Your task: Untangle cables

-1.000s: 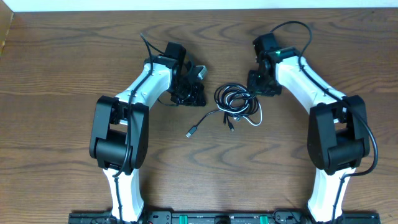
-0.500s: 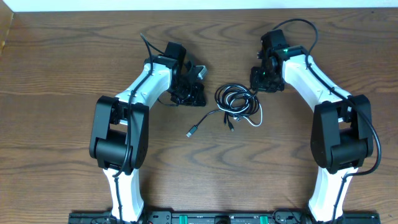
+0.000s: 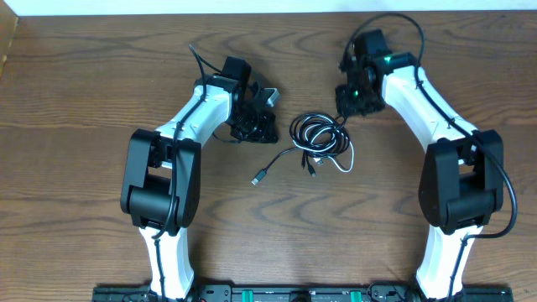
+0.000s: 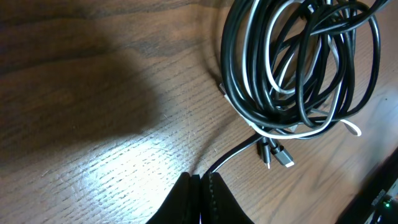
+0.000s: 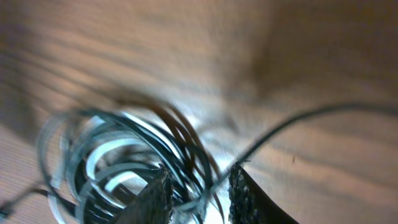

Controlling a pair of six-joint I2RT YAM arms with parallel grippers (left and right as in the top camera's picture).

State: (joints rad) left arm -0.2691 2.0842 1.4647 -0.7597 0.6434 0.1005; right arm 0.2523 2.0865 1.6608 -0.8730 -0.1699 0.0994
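Pulling back toward the far edge of the table (image 3: 84, 101), the right gripper (image 5: 199, 177) now sits above the top corner of the cables (image 3: 319, 136), having stood level with the coil's upper right a second ago. The bundle itself has not shifted: it lies mid-table between the two arms, still wound in one tight loop, one black lead (image 3: 257, 179) trailing toward the near left. That suggests the untangling has barely begun.

Only the right wrist view shows why the arm moves. Its fingers stand a little apart, and a single black strand (image 5: 292, 121) runs through the gap and away across the wood. Blur makes it hard to say whether either pad truly presses on the strand.

The left wrist view offers the sharp detail: a white cord (image 4: 298, 134) threaded among the black turns, and two small plugs (image 4: 277, 152) poking out beneath. The left gripper (image 4: 200, 186) remains pressed closed and empty, parked just left of the coil.
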